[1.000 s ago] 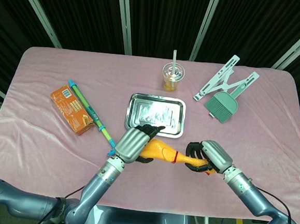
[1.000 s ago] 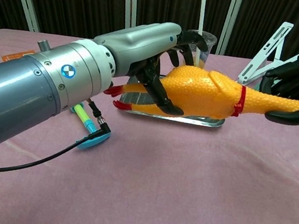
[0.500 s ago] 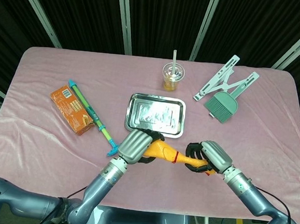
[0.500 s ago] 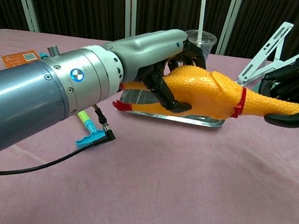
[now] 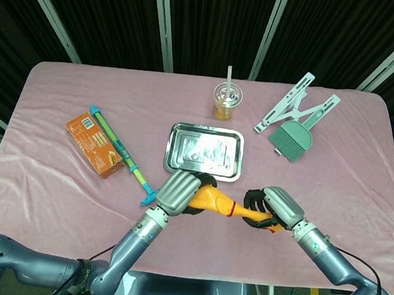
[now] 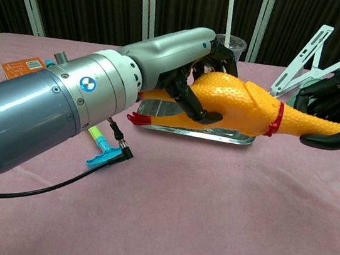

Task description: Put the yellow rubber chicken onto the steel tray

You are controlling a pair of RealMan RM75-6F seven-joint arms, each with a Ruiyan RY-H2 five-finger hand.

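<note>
No legible text or labels.

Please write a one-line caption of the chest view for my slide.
Both hands hold the yellow rubber chicken above the pink table, in front of the steel tray.

A pink-clothed tabletop (image 5: 331, 178) carries everything. Near its front edge the left hand (image 5: 177, 192) grips the body of the yellow rubber chicken (image 5: 220, 204), while the right hand (image 5: 274, 208) holds the neck end, dark fingers (image 5: 253, 195) wrapped round it. The chicken lies roughly level between them, just in front of the steel tray (image 5: 204, 151). Behind the tray stands a lidded cup (image 5: 227, 101) with a straw. To the right lie a white folding stand (image 5: 298, 103) and a green brush (image 5: 292, 140). To the left sit an orange box (image 5: 95, 143) and a green-and-blue toy water squirter (image 5: 120, 154) beside it.
</note>
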